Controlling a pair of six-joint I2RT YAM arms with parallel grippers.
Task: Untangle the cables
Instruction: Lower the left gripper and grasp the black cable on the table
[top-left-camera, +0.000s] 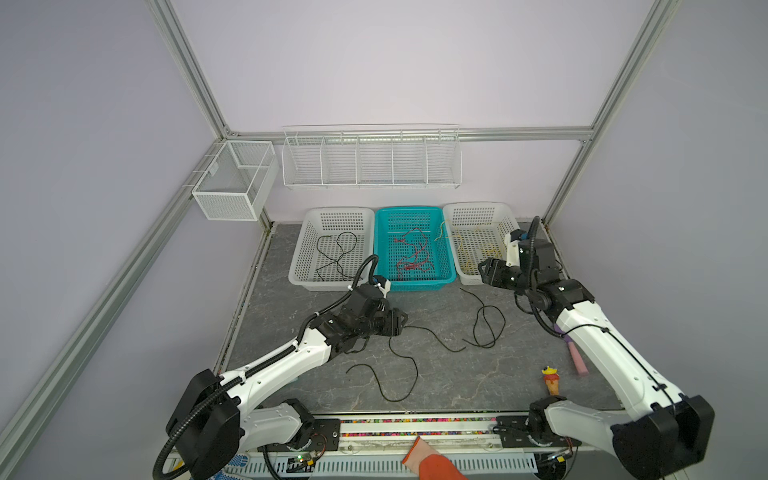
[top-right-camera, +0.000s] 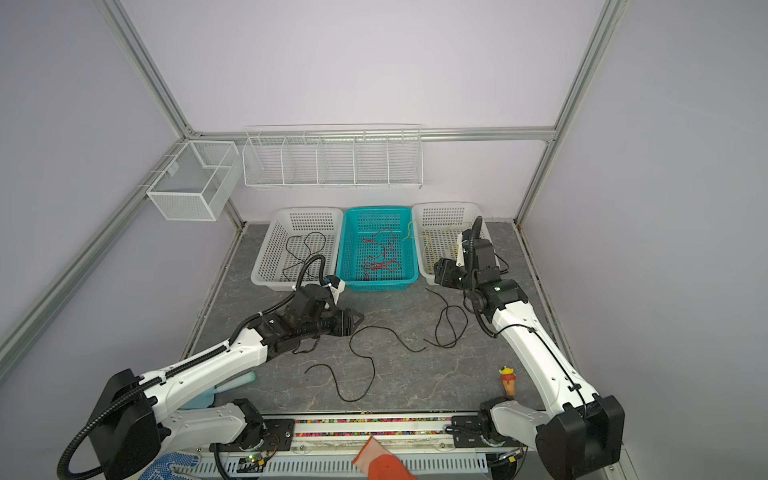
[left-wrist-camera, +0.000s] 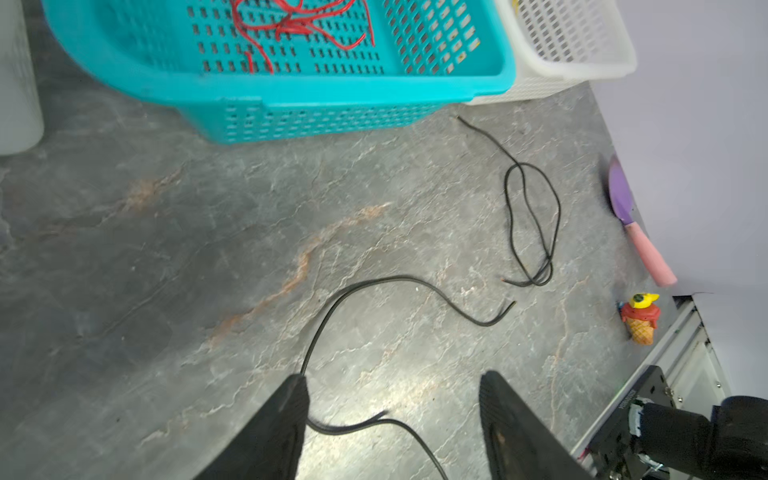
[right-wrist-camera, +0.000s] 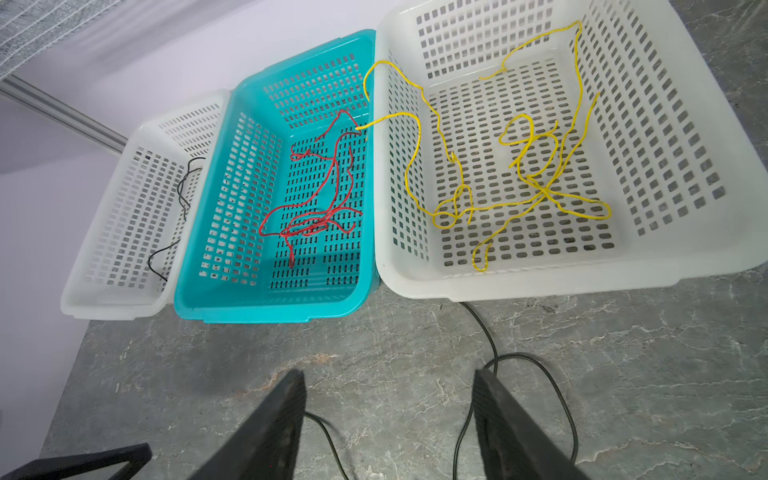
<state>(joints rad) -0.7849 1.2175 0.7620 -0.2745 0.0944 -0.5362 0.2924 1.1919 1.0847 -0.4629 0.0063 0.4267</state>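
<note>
Two black cables lie loose on the grey table: a long wavy one (top-left-camera: 398, 400) (left-wrist-camera: 399, 277) and a looped one (top-left-camera: 504, 322) (left-wrist-camera: 559, 212) further right. My left gripper (top-left-camera: 401, 322) (left-wrist-camera: 394, 376) is open low over the wavy cable, which runs past one finger and across the gap. My right gripper (top-left-camera: 484, 270) (right-wrist-camera: 389, 373) hangs open above the looped cable (right-wrist-camera: 519, 354), in front of the baskets. Another black cable (top-left-camera: 336, 253) rests in the left white basket (top-left-camera: 316, 284). Red cables (right-wrist-camera: 316, 216) fill the teal basket (top-left-camera: 409, 286), and yellow cables (right-wrist-camera: 536, 183) the right white basket (right-wrist-camera: 540, 282).
A toy ice-cream cone (top-left-camera: 551, 380) stands near the front right. A pink-handled purple tool (top-left-camera: 575, 357) lies under the right arm. A wire rack (top-left-camera: 370, 158) hangs on the back wall and a mesh box (top-left-camera: 235, 178) on the left wall. An orange glove (top-left-camera: 432, 463) shows at the front edge.
</note>
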